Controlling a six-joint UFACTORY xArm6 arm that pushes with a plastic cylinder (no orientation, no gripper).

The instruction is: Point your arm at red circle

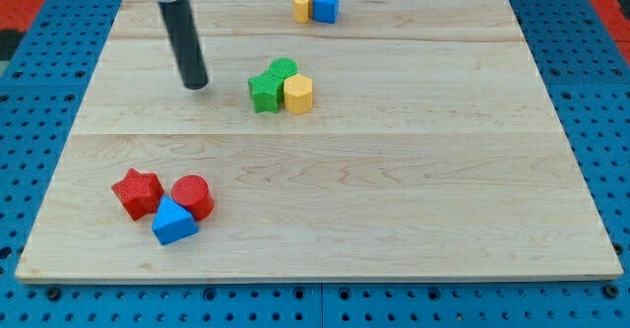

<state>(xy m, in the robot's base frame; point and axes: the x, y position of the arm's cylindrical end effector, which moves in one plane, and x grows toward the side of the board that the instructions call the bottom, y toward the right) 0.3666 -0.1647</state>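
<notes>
I have no jaws to open or close, only a straight dark rod, and my tip (196, 84) rests on the pale wooden board (413, 180) in its upper left part, to the left of the middle cluster and touching none of the blocks. The red plastic cylinder that the task calls the red circle (193, 196) sits near the board's bottom left corner, well apart from my tip and almost straight below it in the view, so I judge the pointing is not yet done and the way down that side looks open. The red circle is hemmed in: a red star-shaped block (137, 191) lies just beside it on the left and a blue triangular block (173, 221) presses against its lower edge, so I would want to stop short at its upper side rather than nudge the group. In the middle, a green star-like block (265, 92), a second green block (283, 69) half hidden behind it, its shape unclear, and a yellow hexagonal block (297, 94) huddle together. At the top edge a small yellow block (302, 4), its shape hard to tell, touches a blue cube (326, 4). The arm above my rod is cut off by the view's top.
</notes>
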